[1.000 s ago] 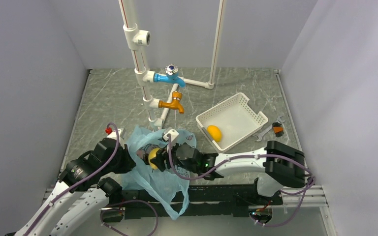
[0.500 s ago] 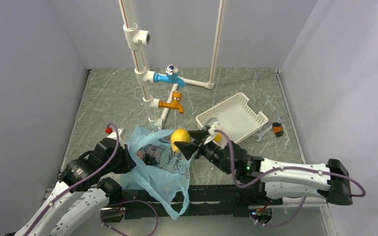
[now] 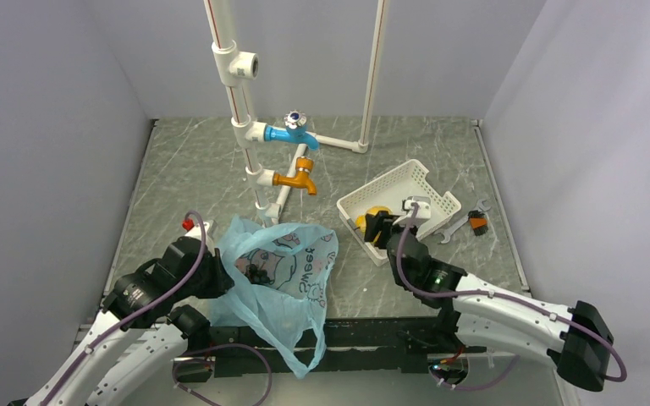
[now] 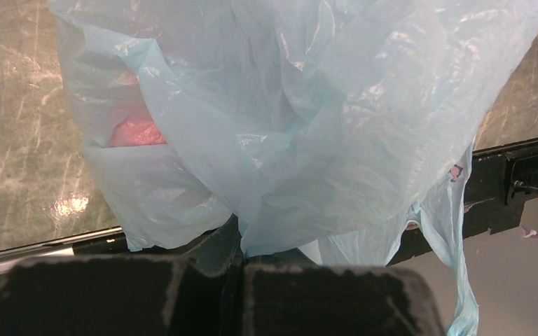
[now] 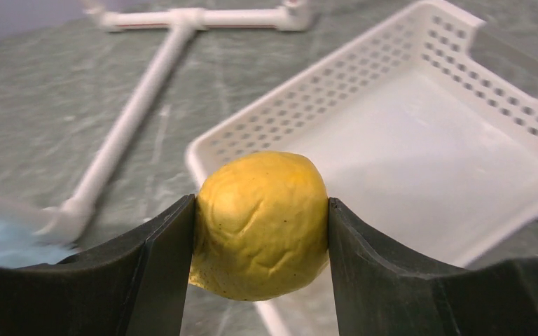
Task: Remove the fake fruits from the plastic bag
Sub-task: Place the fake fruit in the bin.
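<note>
The light-blue plastic bag (image 3: 281,275) stands open at the near left, and my left gripper (image 4: 242,260) is shut on a bunched fold of the bag (image 4: 308,126). A dark grape bunch (image 3: 258,272) shows inside its mouth. A red-orange fruit (image 4: 134,131) glows through the film. My right gripper (image 3: 378,225) hangs over the near-left corner of the white basket (image 3: 432,188). It is shut on the pale yellow fruit (image 5: 260,224), which sits squeezed between both fingers (image 5: 164,269) above the basket's rim (image 5: 301,105).
A white pipe frame with a blue tap (image 3: 292,131) and an orange tap (image 3: 296,179) stands behind the bag. A wrench (image 3: 461,224) and a small orange-black part (image 3: 478,222) lie right of the basket. A small red piece (image 3: 187,224) sits by the left arm.
My right gripper lifted the yellow fruit out of the bag and carried it right, to the basket. The left gripper kept hold of the bag, whose mouth has sagged.
</note>
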You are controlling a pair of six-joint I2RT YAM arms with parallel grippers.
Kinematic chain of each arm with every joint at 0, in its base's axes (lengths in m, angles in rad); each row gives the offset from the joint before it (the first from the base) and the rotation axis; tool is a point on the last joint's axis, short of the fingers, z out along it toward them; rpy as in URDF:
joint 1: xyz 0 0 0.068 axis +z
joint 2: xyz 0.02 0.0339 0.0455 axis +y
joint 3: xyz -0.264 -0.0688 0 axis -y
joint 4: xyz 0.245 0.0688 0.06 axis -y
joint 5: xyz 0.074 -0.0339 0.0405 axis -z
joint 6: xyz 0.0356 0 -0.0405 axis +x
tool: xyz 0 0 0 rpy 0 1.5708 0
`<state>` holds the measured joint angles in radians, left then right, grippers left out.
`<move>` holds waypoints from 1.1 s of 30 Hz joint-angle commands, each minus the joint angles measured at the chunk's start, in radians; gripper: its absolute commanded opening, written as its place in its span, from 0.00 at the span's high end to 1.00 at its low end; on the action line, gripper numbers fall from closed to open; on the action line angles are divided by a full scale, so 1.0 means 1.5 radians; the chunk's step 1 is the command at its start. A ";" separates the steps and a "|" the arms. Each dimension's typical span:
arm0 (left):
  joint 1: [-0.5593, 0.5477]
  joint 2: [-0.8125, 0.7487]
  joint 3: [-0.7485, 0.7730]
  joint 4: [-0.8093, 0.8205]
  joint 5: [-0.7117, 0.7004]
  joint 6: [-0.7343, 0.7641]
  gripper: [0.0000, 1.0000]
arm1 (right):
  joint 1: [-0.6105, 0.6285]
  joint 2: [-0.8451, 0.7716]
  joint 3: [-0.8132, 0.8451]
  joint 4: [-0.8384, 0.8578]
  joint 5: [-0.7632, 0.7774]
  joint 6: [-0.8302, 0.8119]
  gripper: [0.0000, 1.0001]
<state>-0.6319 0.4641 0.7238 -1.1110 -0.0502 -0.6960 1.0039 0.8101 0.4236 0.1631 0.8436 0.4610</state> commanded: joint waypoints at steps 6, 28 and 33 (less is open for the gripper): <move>-0.001 0.006 0.002 0.007 0.000 0.000 1.00 | -0.089 0.093 0.110 -0.259 0.067 0.211 1.00; 0.000 0.002 0.002 0.008 0.002 0.003 1.00 | -0.119 0.135 0.091 -0.220 -0.016 0.213 0.09; -0.001 0.003 0.002 0.009 0.004 0.003 1.00 | -0.118 0.121 0.099 -0.196 -0.048 0.159 0.02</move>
<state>-0.6319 0.4709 0.7238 -1.1110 -0.0502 -0.6960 0.8299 1.0191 0.5552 -0.2012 0.8162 0.7734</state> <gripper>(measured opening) 0.012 0.977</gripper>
